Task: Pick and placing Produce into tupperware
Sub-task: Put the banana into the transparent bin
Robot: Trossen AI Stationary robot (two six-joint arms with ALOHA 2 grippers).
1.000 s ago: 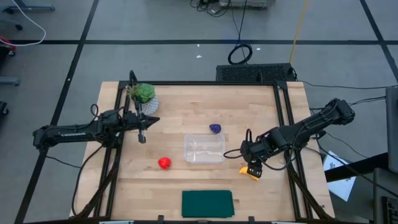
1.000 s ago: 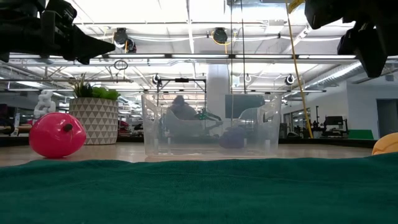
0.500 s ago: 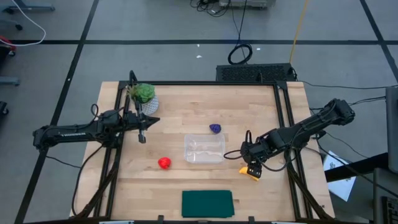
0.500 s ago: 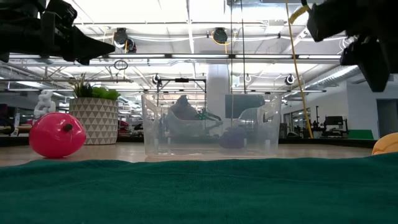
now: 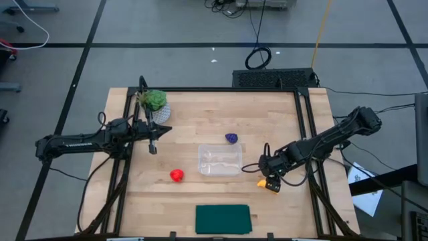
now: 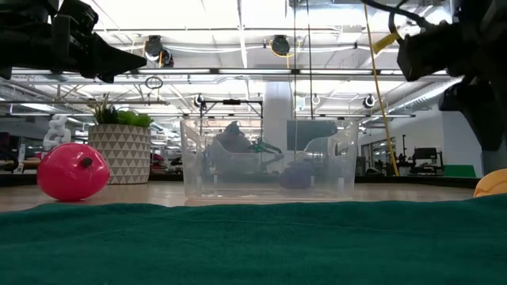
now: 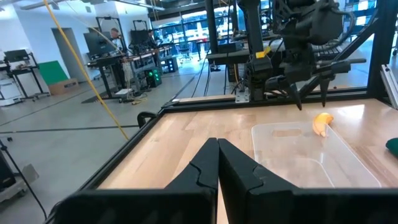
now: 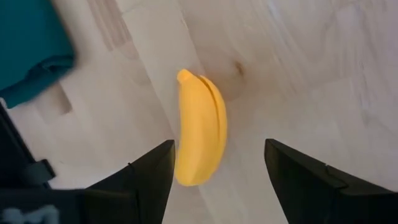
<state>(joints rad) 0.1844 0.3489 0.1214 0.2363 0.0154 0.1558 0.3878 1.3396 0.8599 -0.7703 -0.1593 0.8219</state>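
Observation:
The yellow banana (image 5: 267, 185) lies on the wood near the table's right side, also seen in the right wrist view (image 8: 200, 127). My right gripper (image 5: 271, 178) hangs just above it, open, pointing down, one finger on each side of the banana and neither touching (image 8: 219, 149). The clear tupperware (image 5: 220, 160) stands at mid-table, with nothing in it. The red fruit (image 5: 176, 175) rests to its left, the purple piece (image 5: 231, 138) just beyond its far edge. My left gripper (image 5: 153, 148) hovers shut over the table's left part (image 7: 217, 146).
A leafy plant in a white pot (image 5: 155, 102) stands at the far left corner. A dark green cloth (image 5: 223, 218) lies flat at the near edge and fills the foreground of the low view (image 6: 238, 241). Black frame rails run along the table's left and right sides.
My right gripper has come down toward the banana, staying open; in the low view it has sunk from the picture's top. The banana and the other things have kept still.

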